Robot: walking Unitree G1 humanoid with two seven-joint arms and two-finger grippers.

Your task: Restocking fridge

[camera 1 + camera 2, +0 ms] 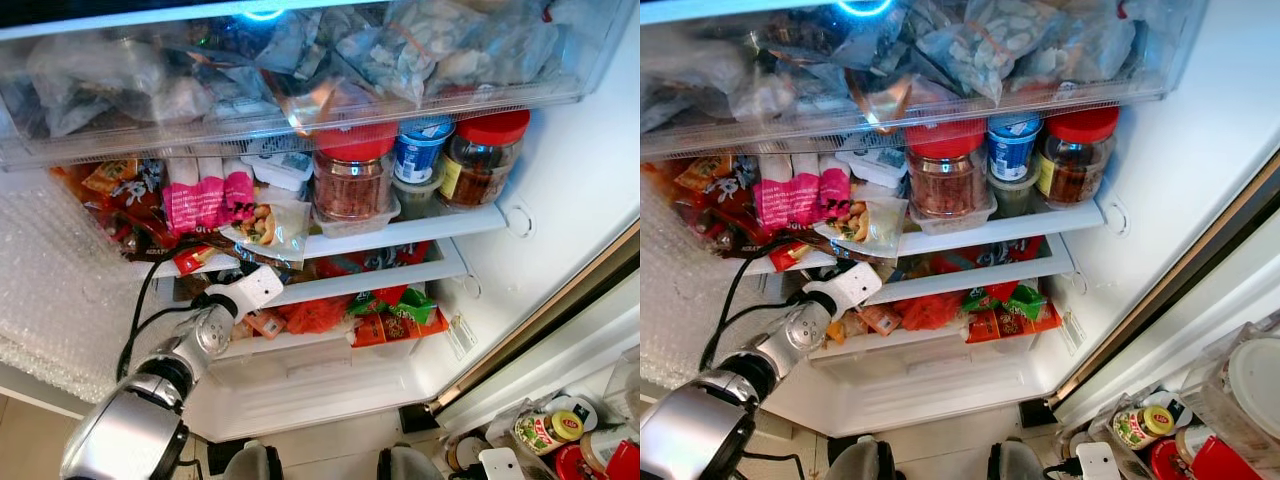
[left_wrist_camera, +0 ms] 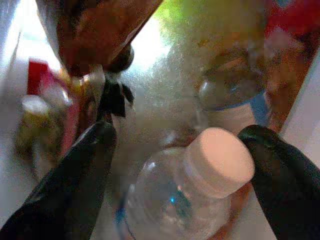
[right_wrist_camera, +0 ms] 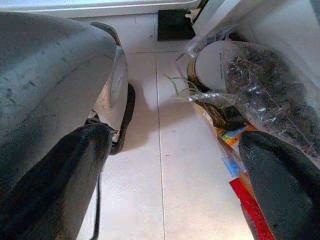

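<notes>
Between the two black fingers of our left pincer [image 2: 182, 165] stands a clear plastic bottle [image 2: 185, 200] with a pale cap [image 2: 220, 161], deep on a lower fridge shelf [image 1: 330, 285]. The fingers sit spread to either side of the cap and we cannot see them pressing on it, so we judge the pincer open, with the bottle just set down or about to be taken; which of the two we cannot tell. A second clear bottle [image 2: 235, 100] with a blue-edged label stands just behind it, and blurred red and yellow packets [image 2: 45, 105] crowd the other side. To do this step well, we want the bottle upright and steady on the shelf before we draw the arm [image 1: 200, 340] straight back along its own line, fingers kept wide so neither catches the cap and tips it into its neighbour. From the head views the arm reaches in under a bag of nuts [image 1: 262, 225] and pink packets [image 1: 205, 200] that hang over the shelf edge above, so we should keep the wrist low and avoid lifting as we withdraw. Red-lidded jars [image 1: 352, 180] stand well to the side, out of our way. Our right pincer [image 3: 175, 165] hangs open over the tiled floor [image 3: 165, 150], beside the fridge door's bin of jars and packets.
</notes>
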